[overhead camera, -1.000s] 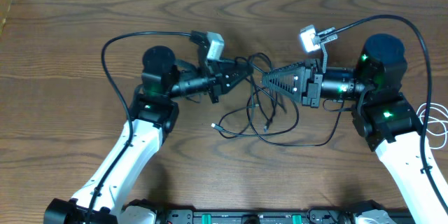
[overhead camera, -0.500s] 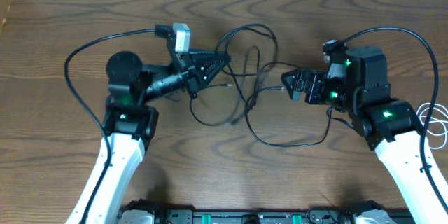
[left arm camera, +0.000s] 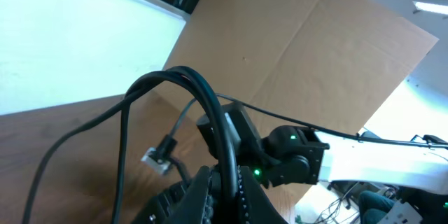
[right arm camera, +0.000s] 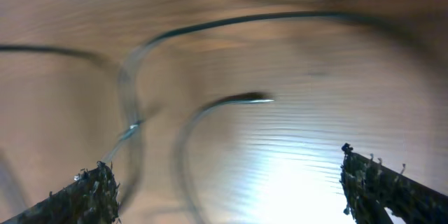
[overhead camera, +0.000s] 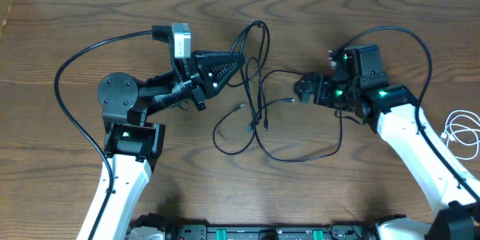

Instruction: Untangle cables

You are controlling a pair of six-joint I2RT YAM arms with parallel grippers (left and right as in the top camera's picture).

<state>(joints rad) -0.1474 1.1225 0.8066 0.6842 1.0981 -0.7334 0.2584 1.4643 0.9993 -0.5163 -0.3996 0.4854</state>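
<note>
The table gives me bare wood along its far edge and across the near middle. That leaves open room on every side of the black cables, which loop in the centre between the two arms, well away from any edge. The white cable lies bunched on its own at the right border of the overhead view, beyond the right forearm and well apart from the black ones. My left arm comes in from the near left with its elbow folded back and its wrist turned. The left gripper points right across the table with its jaws pinched tight on a bundle of black strands. In the left wrist view those strands arch up out of the fingers. My right arm reaches in from the near right, forearm angled toward the centre. The right gripper faces left, just beside a loose cable end. Its fingers stand spread wide with nothing between them, only blurred wood and strands below.
</note>
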